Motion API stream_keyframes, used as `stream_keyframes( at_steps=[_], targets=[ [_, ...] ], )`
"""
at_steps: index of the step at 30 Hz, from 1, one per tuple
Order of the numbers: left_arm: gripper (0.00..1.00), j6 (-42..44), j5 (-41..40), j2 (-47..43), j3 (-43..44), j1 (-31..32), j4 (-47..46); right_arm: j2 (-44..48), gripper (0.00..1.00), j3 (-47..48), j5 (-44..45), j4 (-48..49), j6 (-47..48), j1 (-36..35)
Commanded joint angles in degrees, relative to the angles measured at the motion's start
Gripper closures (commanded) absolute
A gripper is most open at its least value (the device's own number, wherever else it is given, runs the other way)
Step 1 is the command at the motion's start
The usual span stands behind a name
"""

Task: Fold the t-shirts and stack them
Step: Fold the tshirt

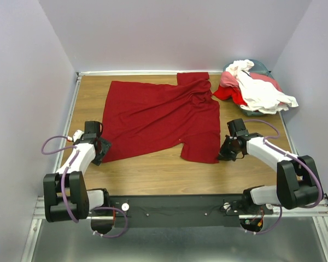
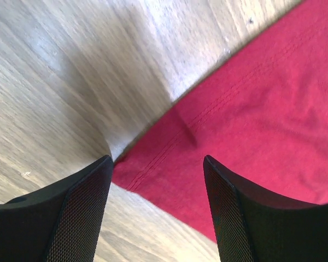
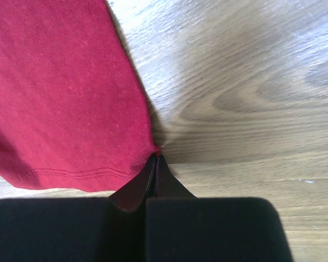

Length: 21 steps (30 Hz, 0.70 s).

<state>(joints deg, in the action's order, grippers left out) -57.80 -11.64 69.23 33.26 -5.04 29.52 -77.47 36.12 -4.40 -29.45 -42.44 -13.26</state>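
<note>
Right jaws closed on the very edge of the red shirt [image 1: 158, 117] — thin bite, may slip on lifting. Left jaws open astride its hem — nothing gripped.

Wood-grain table [image 1: 153, 174], crimson t-shirt [image 1: 158, 117] spread rumpled across its middle, heap of shirts [image 1: 254, 87], white, pink-red and teal, in far right corner.

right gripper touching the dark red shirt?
Touching. The right wrist view shows the right gripper shut, with an edge of the dark red shirt drawn to a point between its closed tips.
</note>
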Motion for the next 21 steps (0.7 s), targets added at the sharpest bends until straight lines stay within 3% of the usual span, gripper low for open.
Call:
stream_keyframes(
  at_steps=[1, 12, 15, 17, 19, 21],
  targets=[
    [0.26, -3.10, -2.95, 2.22, 2.16, -0.32, 4.93, -2.86, 1.00, -2.46, 4.14, 0.36, 0.86, 0.16],
    [0.40, -4.60, -2.25, 3.28, 2.69, 0.12, 6.17, -3.83, 0.99, -3.16, 5.90, 2.03, 0.86, 0.16],
    [0.51, -4.51, -2.25, 3.80, 2.60, 0.20, 5.82, -4.53, 0.99, -3.07, 5.81, 2.47, 1.12, 0.16],
    [0.64, -4.43, -2.16, 3.72, 2.52, 0.20, 5.81, -4.88, 0.99, -2.90, 5.63, 2.56, 1.13, 0.16],
    [0.83, -4.16, -1.99, 3.46, 2.34, 0.29, 5.73, -4.88, 1.00, -2.81, 5.55, 2.65, 1.21, 0.16],
    [0.88, -3.90, -1.72, 2.93, 2.08, 0.20, 5.20, -4.71, 0.99, -2.81, 5.55, 2.65, 1.30, 0.16]
  ],
)
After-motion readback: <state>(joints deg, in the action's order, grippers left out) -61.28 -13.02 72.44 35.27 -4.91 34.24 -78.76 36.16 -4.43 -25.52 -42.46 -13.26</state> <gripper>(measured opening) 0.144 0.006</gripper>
